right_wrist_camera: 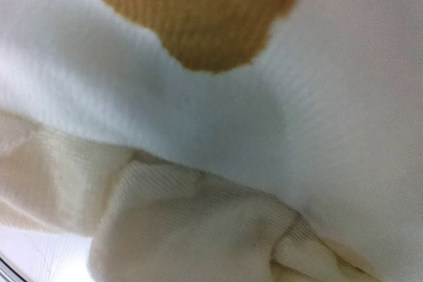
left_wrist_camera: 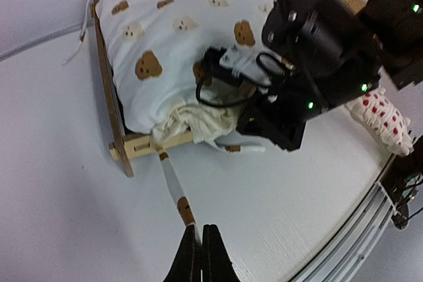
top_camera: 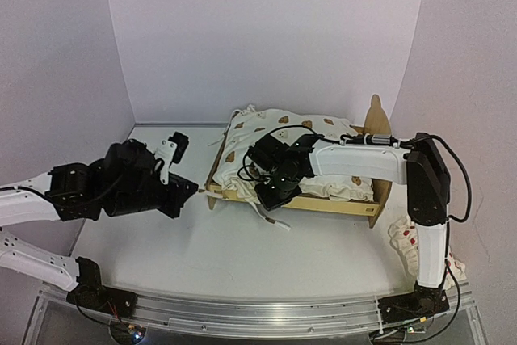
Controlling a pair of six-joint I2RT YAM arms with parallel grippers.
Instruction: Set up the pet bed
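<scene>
The pet bed (top_camera: 339, 204), of light plywood, is set on the white table (top_camera: 242, 256) under a soft, ruffled bear-print cushion (top_camera: 266, 131). A flat tie (left_wrist_camera: 170, 179) is pinched in the left gripper (left_wrist_camera: 200, 230). Whether the right gripper (top_camera: 271, 194), sunk into the cloth, is spread cannot be told.

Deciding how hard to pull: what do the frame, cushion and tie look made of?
The frame: pale bare wood, likely plywood, matte; a slotted corner joint shows. The cushion: soft cream cloth, matte, fine ribbed weave close up, creases, printed bears. The tie: a thin flat strip, seemingly the same printed cloth.
</scene>
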